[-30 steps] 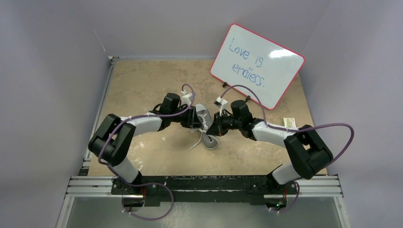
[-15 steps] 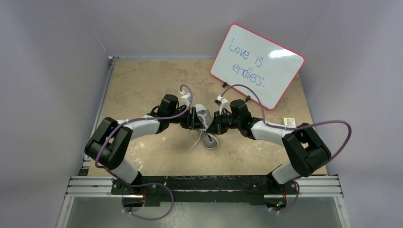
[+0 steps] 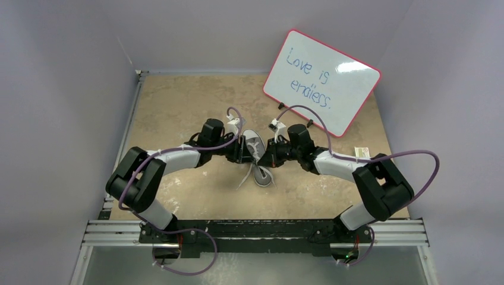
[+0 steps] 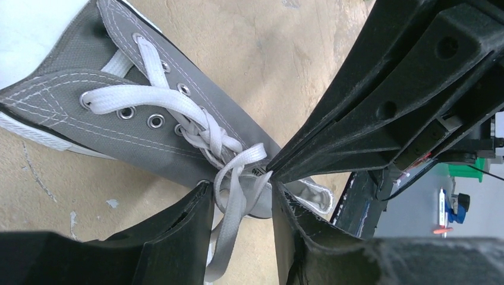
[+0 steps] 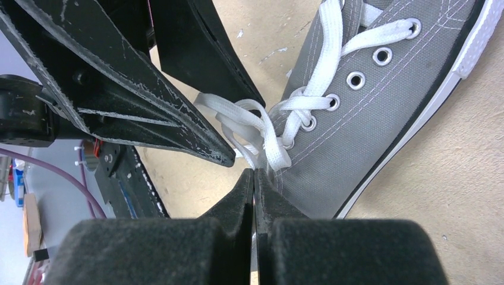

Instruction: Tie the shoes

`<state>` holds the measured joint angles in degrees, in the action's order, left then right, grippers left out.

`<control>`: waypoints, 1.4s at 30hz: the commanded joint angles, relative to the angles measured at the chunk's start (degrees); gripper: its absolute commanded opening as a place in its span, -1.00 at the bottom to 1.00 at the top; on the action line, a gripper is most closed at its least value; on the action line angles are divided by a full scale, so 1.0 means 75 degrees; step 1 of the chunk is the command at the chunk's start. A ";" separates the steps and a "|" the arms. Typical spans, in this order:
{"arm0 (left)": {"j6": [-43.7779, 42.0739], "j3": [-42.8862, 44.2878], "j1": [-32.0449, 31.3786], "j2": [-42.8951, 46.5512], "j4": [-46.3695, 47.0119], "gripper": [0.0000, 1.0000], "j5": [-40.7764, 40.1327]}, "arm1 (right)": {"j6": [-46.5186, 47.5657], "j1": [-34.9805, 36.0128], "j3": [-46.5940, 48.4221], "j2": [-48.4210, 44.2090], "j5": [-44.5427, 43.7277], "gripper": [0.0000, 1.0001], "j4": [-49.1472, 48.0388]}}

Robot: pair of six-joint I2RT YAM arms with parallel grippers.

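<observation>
Small grey canvas low-top sneaker (image 4: 101, 127) sits on the tan speckled tabletop (image 4: 279, 65), its upper eyelets just ahead of both sets of jaws. White flat laces (image 4: 229, 172) are crossed at the top eyelets, no bow yet. Left gripper (image 4: 241, 184): jaws partly apart, loose lace strands running through the gap, nothing clamped. Right gripper (image 5: 254, 173): jaws pressed together, tips touching the lace crossing; can't tell if a strand is pinched. Step looks like early knotting, gathering strands. Next move likely needs the left jaws to close on one strand and pull away from the right tips, without dragging the shoe.
</observation>
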<state>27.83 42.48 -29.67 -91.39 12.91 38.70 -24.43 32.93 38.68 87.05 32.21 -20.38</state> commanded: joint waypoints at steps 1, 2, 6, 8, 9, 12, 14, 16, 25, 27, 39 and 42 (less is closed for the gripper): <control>-0.0309 0.0185 -0.0060 0.0123 0.0166 -0.25 0.0197 | -0.0043 -0.0019 0.0352 0.0085 -0.0101 -1.00 -0.0318; -0.0326 0.0193 -0.0063 0.0112 0.0141 -0.31 0.0178 | -0.0047 -0.0019 0.0370 0.0097 -0.0099 -1.00 -0.0323; -0.0452 0.0250 -0.0058 0.0049 -0.0017 -0.59 -0.0083 | 0.0006 -0.0019 0.0431 0.0178 0.0009 -1.00 -0.0303; -0.0460 0.0264 -0.0068 0.0034 0.0002 -0.70 -0.0146 | 0.0002 -0.0032 0.0459 0.0162 0.0042 -1.00 -0.0210; -0.0465 0.0276 -0.0073 0.0020 0.0008 -0.74 -0.0171 | -0.0001 -0.0056 0.0441 0.0098 0.0042 -0.95 -0.0188; -0.0497 0.0330 -0.0075 -0.0010 -0.0018 -0.85 -0.0202 | -0.0069 -0.0240 0.0353 -0.0335 0.0006 -0.55 -0.0137; -0.0517 0.0366 -0.0069 -0.0024 -0.0055 -0.86 -0.0188 | 0.0004 -0.0372 0.0396 -0.0446 0.0159 -0.44 -0.0047; -0.0524 0.0383 -0.0075 -0.0025 -0.0058 -0.88 -0.0200 | 0.0216 -0.0474 0.0571 -0.0366 0.0294 -0.42 0.0200; -0.0413 0.0359 -0.0074 -0.0030 0.0040 -1.00 -0.0167 | 0.1268 -0.0633 0.1552 0.0744 0.1245 -0.32 0.0843; -0.0365 0.0348 -0.0075 -0.0044 0.0098 -1.00 -0.0159 | 0.1398 -0.0629 0.1651 0.0976 0.1546 -0.31 0.0787; 0.0085 0.0237 -0.0072 -0.0055 0.0596 -1.00 -0.0451 | 0.1399 -0.0631 0.1588 0.1046 0.1855 -0.92 0.0772; 0.0325 0.0102 -0.0071 -0.0017 0.0927 -1.00 -0.0603 | 0.1370 -0.0636 0.1603 0.0868 0.1828 -1.00 0.0835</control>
<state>27.68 43.27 -29.89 -91.83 13.28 36.03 -14.46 28.18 48.99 96.64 43.77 -13.98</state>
